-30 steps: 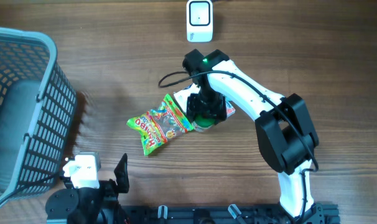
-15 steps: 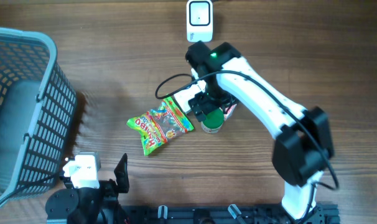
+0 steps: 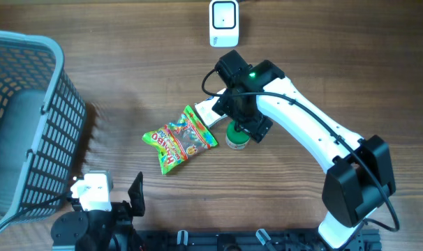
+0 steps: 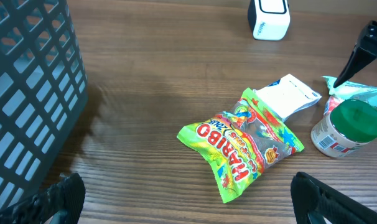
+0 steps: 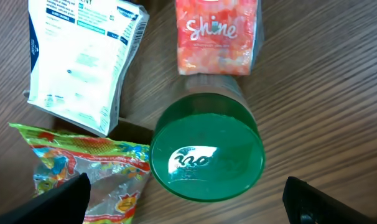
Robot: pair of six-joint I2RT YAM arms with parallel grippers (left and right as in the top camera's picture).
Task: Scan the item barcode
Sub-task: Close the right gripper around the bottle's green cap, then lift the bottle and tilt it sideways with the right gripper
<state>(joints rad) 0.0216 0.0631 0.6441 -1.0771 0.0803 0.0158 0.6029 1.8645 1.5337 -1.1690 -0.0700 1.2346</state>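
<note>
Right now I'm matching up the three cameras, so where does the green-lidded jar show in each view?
Overhead: the green-lidded jar is just right of centre.
Left wrist: the jar stands upright at the far right.
Right wrist: the jar is at lower centre, lid seen from above.
Shared landmark: the Haribo bag, lying beside the jar in every view.

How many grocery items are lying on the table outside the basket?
4: Haribo bag on the left, white packet behind it, green-lidded jar to its right, Shine pouch beyond the jar. Some may be hidden.
</note>
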